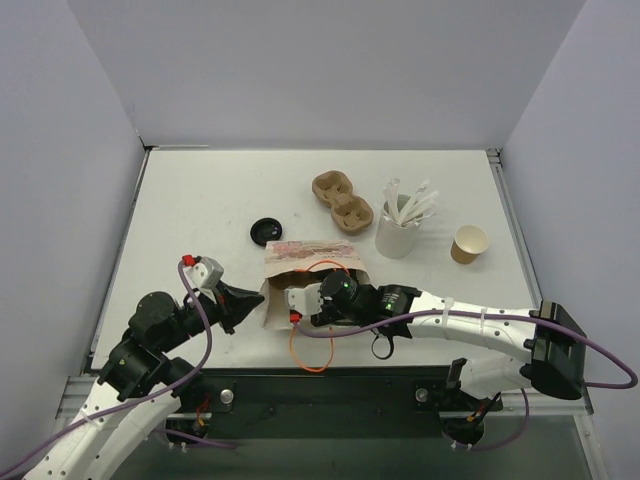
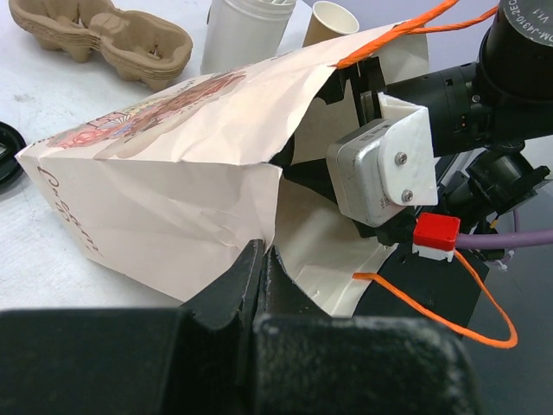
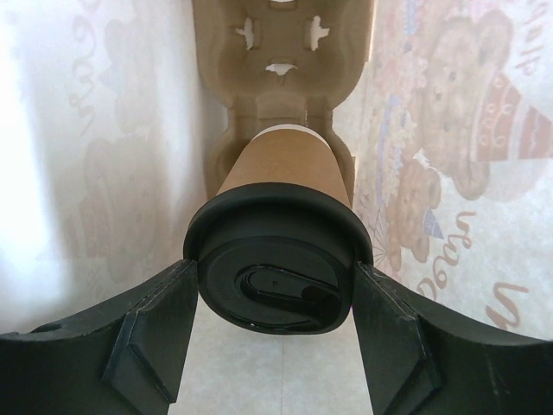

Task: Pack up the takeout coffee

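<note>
Coffee (image 3: 282, 186) lies on its side inside the bag (image 2: 155, 199), capped end toward the bag's mouth, base in a carrier (image 3: 281, 52) deeper in. Right gripper (image 3: 275, 290), reaching through the mouth, clasps the capped end. Left gripper (image 2: 262, 259) pinches the mouth's left side edge.

A printed paper bag (image 1: 312, 252) lies on its side on the white tabletop (image 1: 200, 200), its mouth toward the near edge and an orange cord handle (image 2: 399, 33) at the opening. Inside it sits a moulded pulp carrier (image 3: 281, 52). Behind the bag is a stack of two-hole carriers (image 1: 342, 201). Just right of the stack stands a white cup (image 1: 397, 236) holding white sticks (image 1: 410, 205). A black lid (image 1: 266, 231) lies left of the stack.
</note>
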You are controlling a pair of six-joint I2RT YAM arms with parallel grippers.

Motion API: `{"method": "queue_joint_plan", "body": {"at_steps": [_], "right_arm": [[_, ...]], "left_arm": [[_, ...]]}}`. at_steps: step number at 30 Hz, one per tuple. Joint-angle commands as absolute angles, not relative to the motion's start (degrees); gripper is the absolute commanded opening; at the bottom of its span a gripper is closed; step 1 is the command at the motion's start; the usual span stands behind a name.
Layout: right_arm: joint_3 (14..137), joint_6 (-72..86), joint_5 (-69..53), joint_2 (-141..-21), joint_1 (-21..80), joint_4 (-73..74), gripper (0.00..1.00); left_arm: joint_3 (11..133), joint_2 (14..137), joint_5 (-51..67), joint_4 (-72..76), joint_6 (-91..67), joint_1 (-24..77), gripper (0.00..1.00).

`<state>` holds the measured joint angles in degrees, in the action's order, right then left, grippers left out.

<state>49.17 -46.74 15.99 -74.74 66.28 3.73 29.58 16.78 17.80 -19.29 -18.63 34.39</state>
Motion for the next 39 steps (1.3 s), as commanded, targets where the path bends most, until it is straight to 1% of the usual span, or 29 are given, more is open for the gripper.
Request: {"method": "queue_joint_plan", "body": {"at_steps": [1,12,25,32,39], "right_arm": [[48.87,-47.54,16.52,-72.86,65.57,5.97,0.37],[48.96,-48.34,16.79,-73.21,63.99,7.12,0.37],[50.27,-49.22,14.24,-75.58,63.81,9.22,0.37],[53.61,-50.01,15.55,-76.99,63.90,11.78,0.37],[53.00,-50.80,17.67,-77.43,63.81,11.51,0.36]], "left_arm": [[29.62,17.23,18.10,-15.73,-17.75,34.19,0.00],[29.44,17.14,18.19,-15.56,-17.58,34.19,0.00],[29.62,17.23,18.63,-14.77,-17.93,34.19,0.00],[29.97,17.58,18.63,-14.50,-17.75,34.19,0.00],[29.79,17.67,18.72,-14.33,-17.67,34.19,0.00]]}}
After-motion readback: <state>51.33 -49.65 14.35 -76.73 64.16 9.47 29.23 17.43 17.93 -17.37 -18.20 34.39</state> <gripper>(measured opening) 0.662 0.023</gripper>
